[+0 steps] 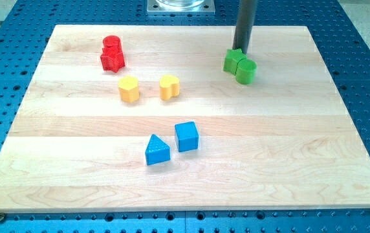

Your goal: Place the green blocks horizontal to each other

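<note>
Tip (pixel 243 50) is at the back side of the star block, one of the two adjoining green blocks (pixel 239 66).

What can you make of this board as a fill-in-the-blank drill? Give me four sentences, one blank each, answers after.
1. My tip is at the back side of the ____ star block.
2. The two red blocks sit near the view's top ____.
3. The blue triangular block lies to the view's left of the blue ____.
4. Between the red and blue pairs sit two ____ blocks.

Answers: green; left; cube; yellow
</note>
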